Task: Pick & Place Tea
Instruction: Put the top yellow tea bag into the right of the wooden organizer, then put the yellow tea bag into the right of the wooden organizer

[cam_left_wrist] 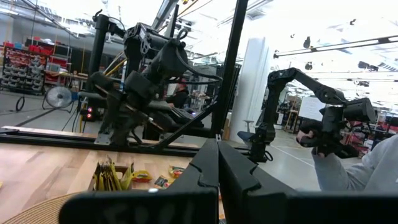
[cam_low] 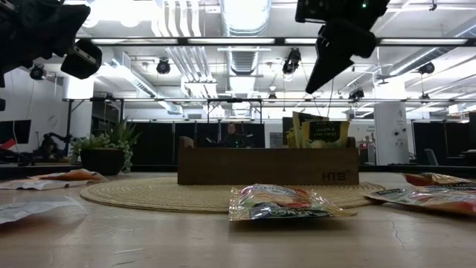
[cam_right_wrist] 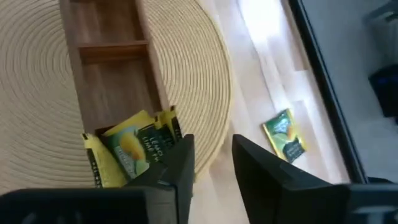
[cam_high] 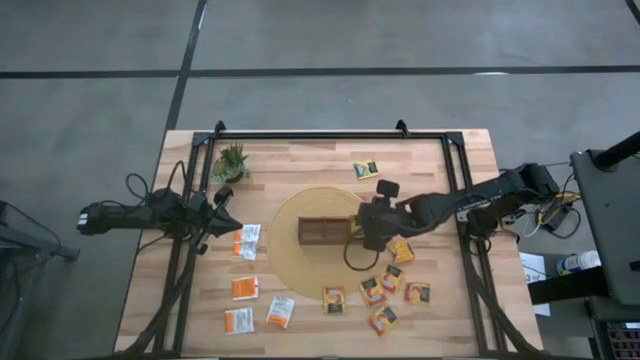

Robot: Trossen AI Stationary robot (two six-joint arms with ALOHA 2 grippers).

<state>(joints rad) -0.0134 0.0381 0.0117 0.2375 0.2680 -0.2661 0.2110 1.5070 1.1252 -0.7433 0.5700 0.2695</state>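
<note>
Presently the right gripper (cam_right_wrist: 211, 163) is seen parted and empty above the tray (cam_right_wrist: 118, 62), where yellow sachets (cam_right_wrist: 134, 146) stand upright, others lying scattered on the table (cam_high: 300, 165); light, thin and crinkly, they are best pinched at an edge; the left gripper (cam_left_wrist: 214, 180) is clenched, idle.

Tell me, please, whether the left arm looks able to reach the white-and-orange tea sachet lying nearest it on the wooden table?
Probably yes: the left gripper is raised well above the table near that white-and-orange sachet, with nothing between them.
</note>
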